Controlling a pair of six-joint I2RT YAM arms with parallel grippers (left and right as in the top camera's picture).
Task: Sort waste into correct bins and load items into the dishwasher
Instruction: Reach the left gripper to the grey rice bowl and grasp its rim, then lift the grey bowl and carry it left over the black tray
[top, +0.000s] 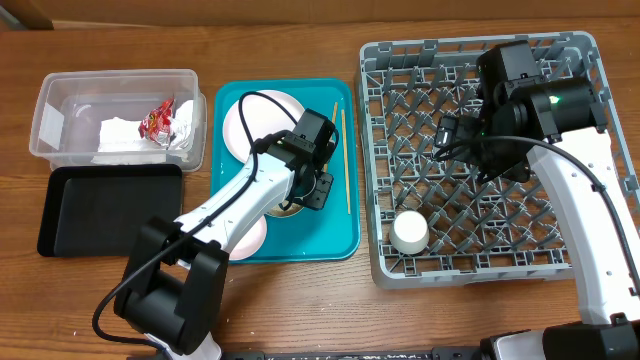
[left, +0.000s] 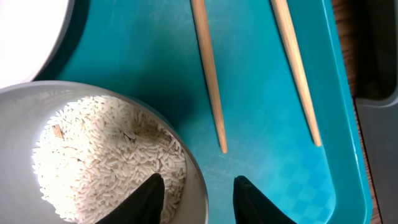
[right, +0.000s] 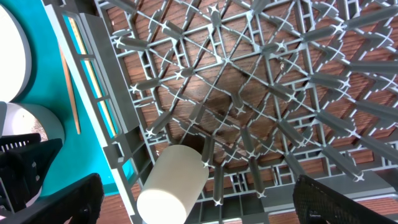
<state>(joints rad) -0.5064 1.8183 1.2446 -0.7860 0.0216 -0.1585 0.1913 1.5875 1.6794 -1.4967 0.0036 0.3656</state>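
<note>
**Materials and shapes.** The teal serving tray (left: 267, 162) was smooth plastic with a faint chequered sheen. On it stood a round, pale grey bowl (left: 25, 112) with a thin rim, holding a loose heap of white rice grains (left: 106, 155). Beside the bowl lay two thin, tapered wooden chopsticks (left: 208, 74), roughly parallel, apart from each other and not touching the bowl. A glossy round plate (top: 255, 125) occupied the far end of the tray.

The clear rectangular tub (top: 120, 75) contained a crumpled white paper napkin (top: 125, 135) and a small red sauce packet (top: 158, 120). The shallow black tray (top: 100, 210) lay just beside the tub. The grey dish rack (top: 480, 280) had an open lattice floor with upright pegs. A small white cylindrical cup (top: 409, 232) rested in its near left corner.

**Left gripper** (left: 198, 180). The jaws stood partly open astride the bowl's rim. One black finger (left: 152, 199) was inside, over the rice. The other was outside, over bare tray. A gap showed on each side of the rim, so nothing was gripped.

**Right gripper** (right: 198, 180). It hung above the rack floor. The jaws were spread wide and held nothing. The cup lay below and between the fingers, clear of both.
</note>
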